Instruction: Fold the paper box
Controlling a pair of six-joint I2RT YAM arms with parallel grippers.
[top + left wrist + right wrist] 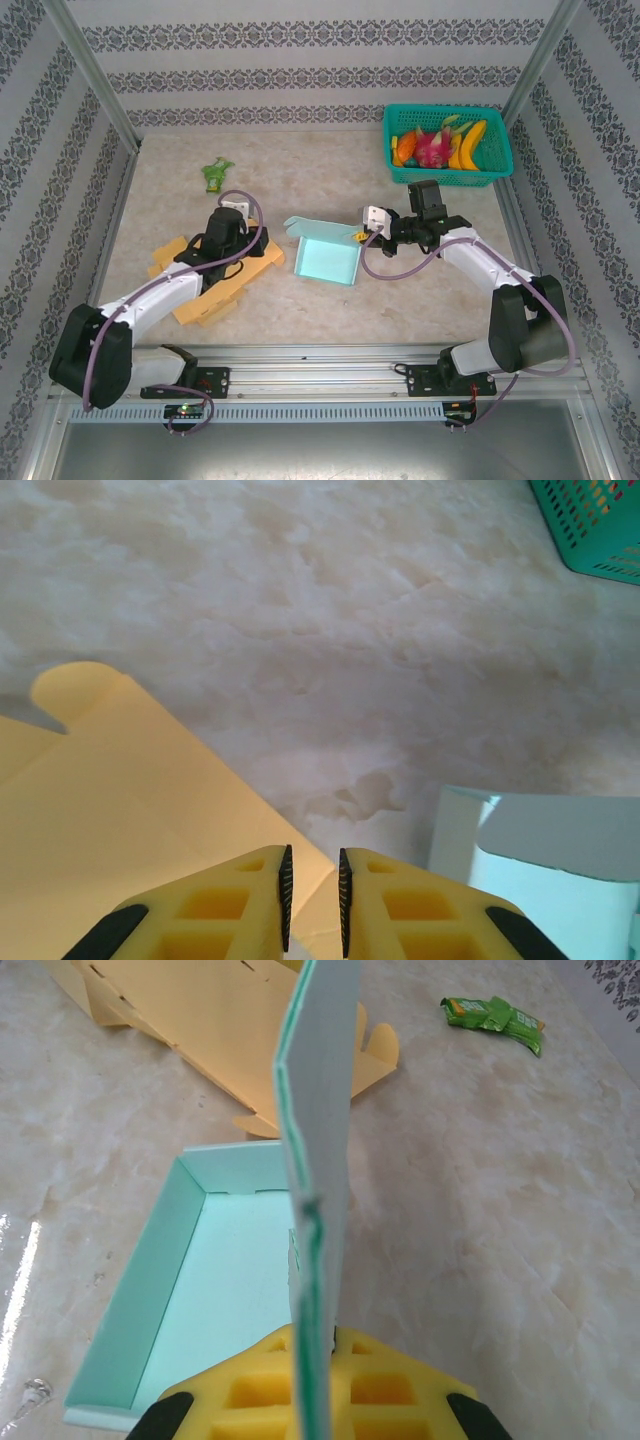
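The beige marbled tabletop (330,170) carries a mint paper box (328,262) at its middle, a flat yellow cardboard sheet (215,290) to its left, a green packet (216,173) farther back, and a teal basket (450,172) of fruit far right

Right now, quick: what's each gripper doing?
Left gripper: barely open, nothing in the narrow gap, over the yellow card.
Right gripper: shut on the teal box, pinching its upright wall.
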